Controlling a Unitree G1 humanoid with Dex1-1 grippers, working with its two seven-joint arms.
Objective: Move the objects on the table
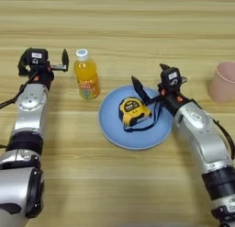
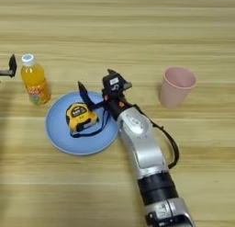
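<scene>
Here, from left to right across the light wooden tabletop (image 1: 137, 28): the left gripper (image 1: 58, 64) is held just beside a small white-capped orange-drink bottle (image 1: 86, 76), jaws spread, apparently staged for a grasp. A yellow-and-black tape measure (image 1: 134, 112) is seen lying on a round light-blue plate (image 1: 114, 129), its black strap looped beside it. The right gripper (image 1: 150, 83) is poised over the plate's right rim, jaws wide and empty. A pink cup (image 2: 176, 87) is set well apart, upright.

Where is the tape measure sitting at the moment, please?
The tape measure lies on the blue plate near the table's middle, right of the orange-drink bottle, with the right gripper open just beside it.
</scene>
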